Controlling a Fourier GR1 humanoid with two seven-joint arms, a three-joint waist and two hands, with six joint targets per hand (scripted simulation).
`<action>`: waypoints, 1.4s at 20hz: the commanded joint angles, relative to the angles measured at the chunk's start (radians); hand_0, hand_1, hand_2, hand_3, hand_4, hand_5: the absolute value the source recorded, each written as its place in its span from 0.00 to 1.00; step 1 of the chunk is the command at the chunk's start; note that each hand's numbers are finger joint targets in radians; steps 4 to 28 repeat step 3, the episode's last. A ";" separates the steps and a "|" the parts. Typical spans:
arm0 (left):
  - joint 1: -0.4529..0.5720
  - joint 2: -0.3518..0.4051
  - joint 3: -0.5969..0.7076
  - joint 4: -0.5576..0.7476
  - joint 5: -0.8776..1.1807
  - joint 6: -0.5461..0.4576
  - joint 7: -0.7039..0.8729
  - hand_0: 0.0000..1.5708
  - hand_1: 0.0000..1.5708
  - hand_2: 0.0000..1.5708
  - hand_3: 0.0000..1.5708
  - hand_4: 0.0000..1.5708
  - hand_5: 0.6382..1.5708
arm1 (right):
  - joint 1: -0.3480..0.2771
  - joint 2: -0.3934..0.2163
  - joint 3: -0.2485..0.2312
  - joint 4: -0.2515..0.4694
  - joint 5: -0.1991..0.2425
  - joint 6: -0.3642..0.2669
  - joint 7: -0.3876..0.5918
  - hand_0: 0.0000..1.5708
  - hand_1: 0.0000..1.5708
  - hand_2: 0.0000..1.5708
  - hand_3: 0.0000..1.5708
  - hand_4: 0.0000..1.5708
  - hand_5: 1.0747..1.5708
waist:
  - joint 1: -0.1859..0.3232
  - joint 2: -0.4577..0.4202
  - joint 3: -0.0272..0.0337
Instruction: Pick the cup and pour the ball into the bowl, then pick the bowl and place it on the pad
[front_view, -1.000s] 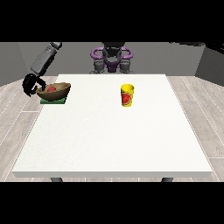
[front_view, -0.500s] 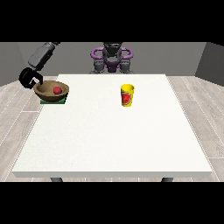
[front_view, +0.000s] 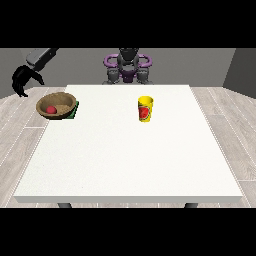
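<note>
A brown wooden bowl (front_view: 56, 104) rests tilted down to the left at the table's far left edge, with a red ball (front_view: 51, 109) inside it. A green pad (front_view: 74, 111) shows from under the bowl's right side. Left of the bowl and above it, beyond the table's edge, the black hand at the view's left (front_view: 22, 80) hangs clear of the bowl, its fingers hooked downward around nothing. The yellow cup (front_view: 145, 109), marked with a red picture, stands upright near the table's middle. No hand shows at the view's right.
The white table (front_view: 130, 155) stretches wide toward the camera. The robot's purple and grey torso (front_view: 128, 65) stands behind the far edge. Grey plank floor surrounds the table.
The hand at the view's left has let go of the bowl and lifted away to the left. The bowl, tilted a second ago, is still tilted, now down to the left over the pad's edge.
</note>
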 joint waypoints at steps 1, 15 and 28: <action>0.026 -0.063 -0.072 -0.027 -0.006 0.045 0.081 0.00 0.00 0.00 0.00 0.63 1.00 | -0.044 -0.034 0.018 -0.036 0.001 0.067 0.062 0.00 0.00 0.00 0.00 0.28 0.36 | -0.018 -0.165 -0.0020; 0.083 -0.095 -0.094 0.042 -0.066 0.044 0.048 0.00 0.00 0.00 0.00 0.63 1.00 | -0.074 0.062 0.050 -0.099 0.003 0.064 0.061 0.00 0.00 0.00 0.00 0.45 0.29 | -0.071 -0.285 -0.0069; 0.083 -0.095 -0.094 0.042 -0.066 0.044 0.048 0.00 0.00 0.00 0.00 0.63 1.00 | -0.074 0.062 0.050 -0.099 0.003 0.064 0.061 0.00 0.00 0.00 0.00 0.45 0.29 | -0.071 -0.285 -0.0069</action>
